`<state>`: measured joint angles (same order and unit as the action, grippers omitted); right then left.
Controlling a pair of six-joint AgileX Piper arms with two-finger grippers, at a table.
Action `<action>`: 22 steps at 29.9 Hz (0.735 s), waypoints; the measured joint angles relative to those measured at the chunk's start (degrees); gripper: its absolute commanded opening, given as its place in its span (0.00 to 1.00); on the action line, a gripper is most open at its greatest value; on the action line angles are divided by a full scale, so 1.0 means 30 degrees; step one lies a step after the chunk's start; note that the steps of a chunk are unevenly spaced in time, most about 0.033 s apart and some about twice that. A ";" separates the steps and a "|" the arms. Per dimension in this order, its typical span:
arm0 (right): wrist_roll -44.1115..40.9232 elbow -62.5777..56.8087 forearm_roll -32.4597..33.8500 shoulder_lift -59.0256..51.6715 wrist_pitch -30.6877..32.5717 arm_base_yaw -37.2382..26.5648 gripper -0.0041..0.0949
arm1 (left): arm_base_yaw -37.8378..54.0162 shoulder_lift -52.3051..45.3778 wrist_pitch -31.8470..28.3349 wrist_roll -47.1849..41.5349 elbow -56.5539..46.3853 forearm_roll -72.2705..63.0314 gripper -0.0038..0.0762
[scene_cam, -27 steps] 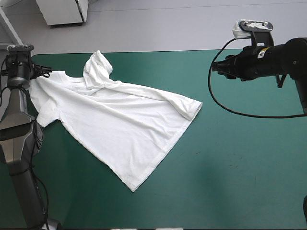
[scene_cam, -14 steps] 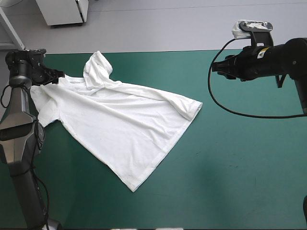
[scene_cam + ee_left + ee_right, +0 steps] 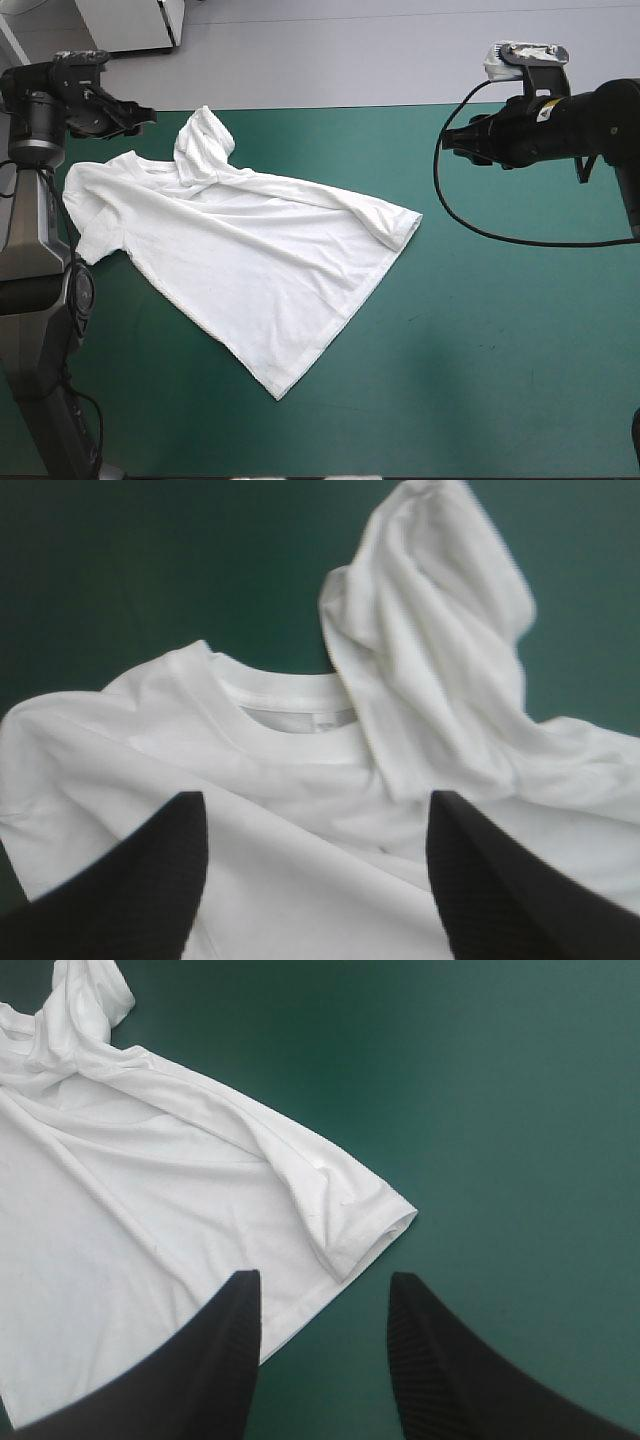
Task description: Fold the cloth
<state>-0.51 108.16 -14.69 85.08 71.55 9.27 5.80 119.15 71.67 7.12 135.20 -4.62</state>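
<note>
The white T-shirt [image 3: 250, 250] lies spread on the left half of the teal-green cover [image 3: 500, 350], one sleeve [image 3: 205, 140] bunched up near the far edge. My left gripper [image 3: 140, 110] hovers open at the far left corner, just beyond the shirt's shoulder. In the left wrist view the gripper [image 3: 315, 800] has its fingers wide apart over the collar [image 3: 285, 705], with nothing between them; the bunched sleeve [image 3: 430, 630] lies ahead. My right gripper [image 3: 450, 140] hangs raised at the far right, apart from the shirt. It stands open [image 3: 325, 1278] and looks down on the hem corner [image 3: 385, 1220].
The right half of the cover is bare teal-green. A white cabinet [image 3: 135, 22] stands on the floor beyond the table's far left edge.
The left gripper has opened, let go of the shirt's shoulder, and lifted away toward the far edge and inward. The shirt and the right arm have not moved.
</note>
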 measured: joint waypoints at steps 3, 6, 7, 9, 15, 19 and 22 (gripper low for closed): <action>0.0000 0.0000 0.0078 -0.0051 0.0000 0.0000 0.44 | -0.1573 -0.1931 0.0000 -0.0236 -0.1845 0.1540 0.62; 0.0000 0.0000 0.0424 -0.0187 0.0000 0.0000 0.44 | -0.3151 -0.4073 0.0020 -0.0598 -0.5082 0.2271 0.62; 0.0000 0.0000 0.0523 -0.0233 0.0000 0.0000 0.44 | -0.3662 -0.4827 0.0069 -0.0732 -0.6190 0.2426 0.62; 0.0000 0.0000 0.0749 -0.0275 0.0000 0.0000 0.44 | -0.4649 -0.6164 0.0118 -0.1033 -0.8035 0.2650 0.62; 0.0000 0.0000 0.0853 -0.0310 0.0000 0.0000 0.44 | -0.8015 -1.0411 0.0118 -0.3514 -1.2969 0.2652 0.62; 0.0000 0.0000 0.0853 -0.0310 0.0000 0.0000 0.44 | -0.9781 -1.2936 0.0098 -0.6398 -1.6172 0.2692 0.56; 0.0000 0.0000 0.0853 -0.0310 0.0000 0.0000 0.44 | -1.1023 -1.4239 0.0098 -0.8042 -1.8131 0.2718 0.54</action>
<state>-0.51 108.16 -12.13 84.16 71.55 9.27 -27.26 76.44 71.96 -17.01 80.81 3.53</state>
